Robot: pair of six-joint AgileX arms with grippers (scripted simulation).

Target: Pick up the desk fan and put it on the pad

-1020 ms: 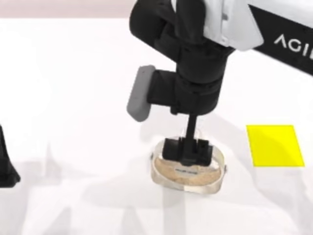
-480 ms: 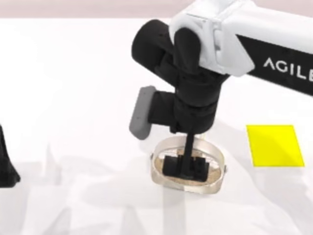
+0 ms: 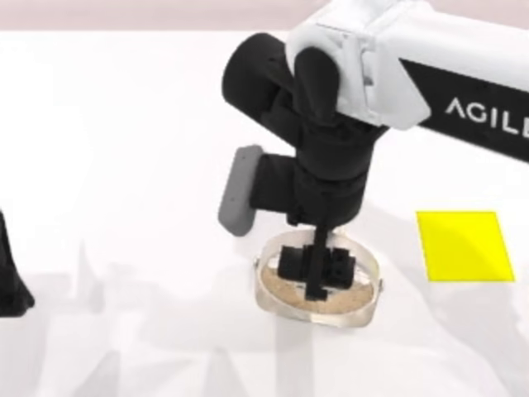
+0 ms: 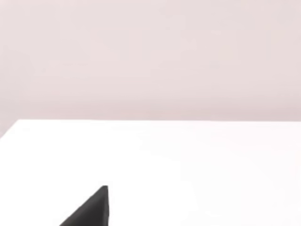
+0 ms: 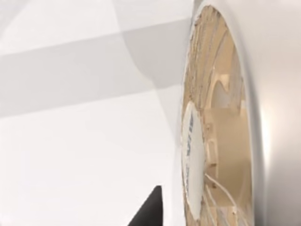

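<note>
The desk fan lies flat on the table at centre front, a silver-grey ring with a tan inside. My right gripper reaches down into the ring from behind, open, its two dark finger blocks standing apart over the fan's rear half. In the right wrist view the fan fills one side very close up, and one dark fingertip shows just beside its rim; the other finger is hidden. The yellow pad lies flat to the fan's right, bare. My left arm is parked at the table's left edge.
The right arm's white and black body hangs over the table's middle and hides the surface behind the fan. A grey wrist camera block sticks out to its left. The left wrist view shows white table and one dark fingertip.
The right gripper came forward from the fan's rear rim and down into the ring, then shifted back slightly. The fan and the pad have not moved. The left arm is still.
</note>
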